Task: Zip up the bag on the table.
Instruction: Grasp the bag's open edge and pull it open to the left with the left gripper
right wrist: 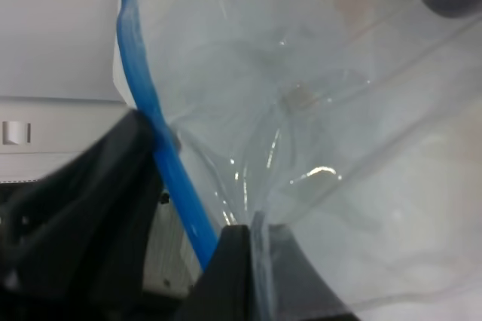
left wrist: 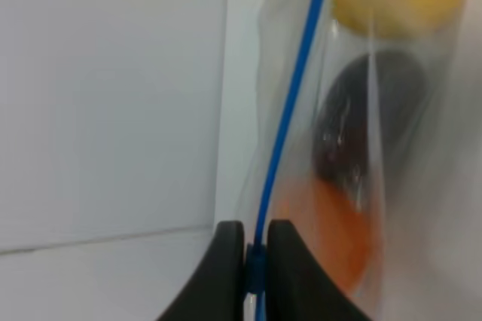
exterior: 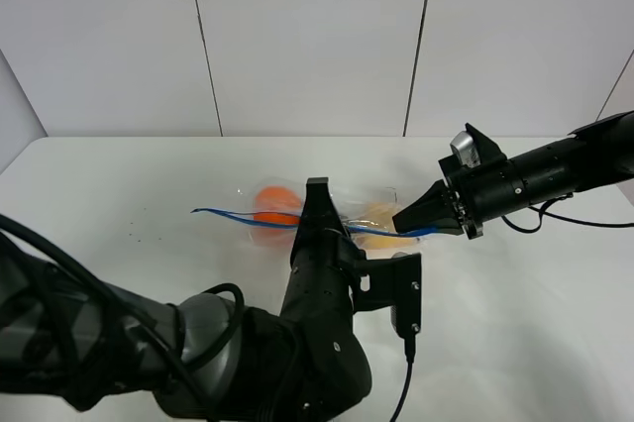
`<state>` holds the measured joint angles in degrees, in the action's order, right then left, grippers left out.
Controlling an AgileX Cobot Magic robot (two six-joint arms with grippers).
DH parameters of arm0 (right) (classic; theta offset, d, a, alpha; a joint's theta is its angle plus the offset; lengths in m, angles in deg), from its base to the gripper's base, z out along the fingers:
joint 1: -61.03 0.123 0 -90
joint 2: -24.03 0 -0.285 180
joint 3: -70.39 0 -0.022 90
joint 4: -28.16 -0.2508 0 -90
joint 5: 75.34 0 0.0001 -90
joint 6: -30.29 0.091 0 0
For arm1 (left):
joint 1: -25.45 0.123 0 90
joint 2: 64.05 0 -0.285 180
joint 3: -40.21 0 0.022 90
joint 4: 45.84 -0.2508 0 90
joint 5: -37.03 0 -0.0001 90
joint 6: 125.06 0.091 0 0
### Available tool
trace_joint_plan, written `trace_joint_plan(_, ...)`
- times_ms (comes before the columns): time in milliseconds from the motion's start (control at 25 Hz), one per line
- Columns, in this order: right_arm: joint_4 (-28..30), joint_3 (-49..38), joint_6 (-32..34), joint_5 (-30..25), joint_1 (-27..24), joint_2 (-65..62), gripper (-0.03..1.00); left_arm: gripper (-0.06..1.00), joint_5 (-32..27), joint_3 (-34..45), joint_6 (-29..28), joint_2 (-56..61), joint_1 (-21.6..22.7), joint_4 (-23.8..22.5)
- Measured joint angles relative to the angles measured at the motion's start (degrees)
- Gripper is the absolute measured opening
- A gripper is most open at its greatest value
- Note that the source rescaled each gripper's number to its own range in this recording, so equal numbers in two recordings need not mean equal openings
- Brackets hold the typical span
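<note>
Bag [right wrist: 324, 110] mid-table [exterior: 119, 174], held by both arms. Its blue strip [exterior: 238, 216] marks the long axis, running left to right across the high view and dipping a little toward the right. The left claw [left wrist: 256, 249] is pressed together on that strip about halfway along, fingertips pointing away from the robot, so the strip crosses it roughly crosswise. The right claw [exterior: 404, 223] is clamped on the bag's right end, on the clear film just beside the strip, and points in from the right along the bag's length. From the left claw, one stretch of strip leads right toward the right claw, past the pear [exterior: 379, 214]. The other stretch trails left past the orange [exterior: 274, 197] to a free end. We judge the left claw the one placed to slide along the strip while the right anchors the bag. We cannot tell which stretch is already sealed.
</note>
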<state>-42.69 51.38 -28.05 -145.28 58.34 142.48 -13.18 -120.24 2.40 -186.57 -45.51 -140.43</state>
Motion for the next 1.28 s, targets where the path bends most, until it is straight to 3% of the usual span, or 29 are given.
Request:
trace_joint_plan(440, 0.0, 0.0, 0.0, 0.0, 0.0, 0.0, 0.0, 0.0, -0.3, 9.6, -0.1, 5.9, 6.3, -0.1)
trace_joint_plan(1000, 0.0, 0.0, 0.0, 0.1, 0.0, 0.0, 0.0, 0.0, 0.1, 15.3, -1.3, 7.0, 14.5, 0.0)
trace_joint_plan(1280, 0.2, 0.0, 0.0, 0.1, 0.0, 0.0, 0.0, 0.0, -0.3, 15.7, -1.4, 7.0, 16.4, 0.3)
